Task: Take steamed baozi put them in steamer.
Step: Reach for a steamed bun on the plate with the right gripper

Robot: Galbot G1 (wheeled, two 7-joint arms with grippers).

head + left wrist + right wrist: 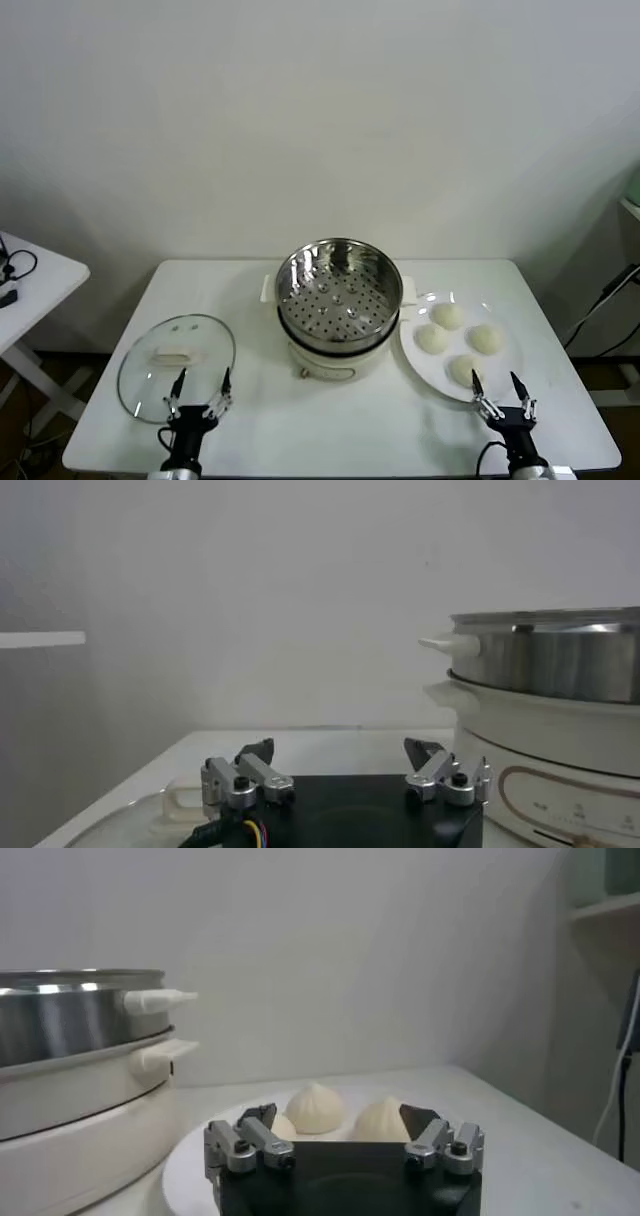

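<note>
a white table (300,440) carries everything. at its middle stands the steamer (338,285), a shiny steel basket with a perforated floor on a cream-white pot base (335,358); the basket holds nothing. to the robot's left of it a round glass lid (176,365) lies flat on the table, well apart from the steamer. to the robot's right, just beside the pot base, sits a white plate (420,358) with the four steamed baozi (448,315) on it, all apart from the steamer: one toward the wall, two side by side in the middle, and one nearest the front edge.

the left gripper (200,392) hangs at the front edge of the table over the near rim of the lid, its fingers spread wide and empty. the right gripper (502,393) hangs at the front edge by the near rim of the plate, just beside the closest bun, fingers likewise spread wide and holding nothing.
</note>
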